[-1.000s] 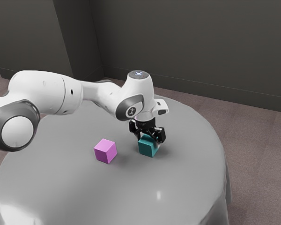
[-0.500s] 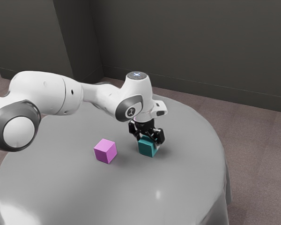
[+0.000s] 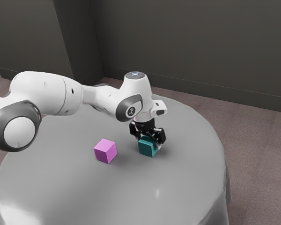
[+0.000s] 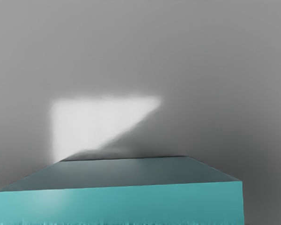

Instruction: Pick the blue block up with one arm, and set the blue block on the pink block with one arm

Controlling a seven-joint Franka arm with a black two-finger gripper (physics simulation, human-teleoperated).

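Note:
The blue block (image 3: 147, 148), teal in colour, is at the middle of the round grey table (image 3: 178, 187). My black gripper (image 3: 148, 140) reaches down over it, with one finger on each side of its top, shut on it. In the wrist view the blue block (image 4: 122, 194) sits large just under my hand, with the grey tabletop beyond it. The pink block (image 3: 105, 151) rests on the table to the exterior view's left of the blue block, about a block's width away and untouched.
The table's rounded edge (image 3: 222, 154) drops off at the exterior view's right and front. Dark walls (image 3: 201, 42) stand behind the table. My white arm (image 3: 61, 96) crosses above the table's left part.
My hand has barely moved, and the blue block has stayed in place. The pink block has not moved.

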